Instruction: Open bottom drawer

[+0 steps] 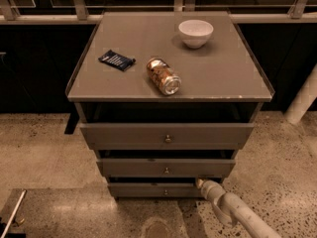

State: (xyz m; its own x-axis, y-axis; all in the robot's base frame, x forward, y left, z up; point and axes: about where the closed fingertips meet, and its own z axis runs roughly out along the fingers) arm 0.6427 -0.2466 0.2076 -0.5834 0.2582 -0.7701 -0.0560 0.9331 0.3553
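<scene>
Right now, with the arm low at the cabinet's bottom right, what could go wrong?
The gripper sits at the right end of the bottom drawer, off its centre knob; a pull from there may slip or skew it. The can lies on its side near the front of the cabinet top; a jolt could set it rolling.

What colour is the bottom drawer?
The bottom drawer is grey, camera view; gripper at its right end.
</scene>
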